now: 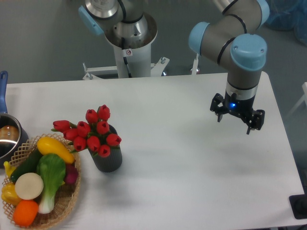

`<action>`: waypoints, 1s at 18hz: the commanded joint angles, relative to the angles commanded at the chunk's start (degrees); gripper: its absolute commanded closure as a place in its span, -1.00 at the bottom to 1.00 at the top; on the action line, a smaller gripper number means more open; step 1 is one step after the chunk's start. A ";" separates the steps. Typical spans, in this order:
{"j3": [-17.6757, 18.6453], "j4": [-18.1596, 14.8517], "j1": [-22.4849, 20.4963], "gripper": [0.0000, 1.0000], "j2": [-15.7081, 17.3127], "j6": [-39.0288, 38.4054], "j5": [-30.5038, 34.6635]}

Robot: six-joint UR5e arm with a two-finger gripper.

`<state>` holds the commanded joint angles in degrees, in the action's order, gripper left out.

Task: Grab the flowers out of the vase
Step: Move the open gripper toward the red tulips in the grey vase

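The flowers (91, 132), a bunch of red tulip buds, stand in the vase (108, 160), a short dark grey cylinder at the left of the white table. The bunch spreads wider than the vase and leans to the left over the basket's rim. My gripper (236, 122) hangs above the right part of the table, far to the right of the flowers. Its fingers point down, stand apart and hold nothing.
A woven wicker basket (64, 207) with several colourful toy vegetables sits at the front left, just left of the vase. A steel pot (8, 139) with a blue handle is at the left edge. The robot's base (129, 43) stands behind the table.
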<state>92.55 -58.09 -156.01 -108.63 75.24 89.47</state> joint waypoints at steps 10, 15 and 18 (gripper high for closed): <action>4.12 2.01 1.50 -1.00 1.93 -3.43 -0.70; 11.50 7.73 1.93 -1.00 5.62 -3.86 -3.08; 15.28 7.73 2.81 -1.00 8.08 -3.26 -4.38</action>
<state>107.83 -50.36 -153.20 -100.55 71.98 85.09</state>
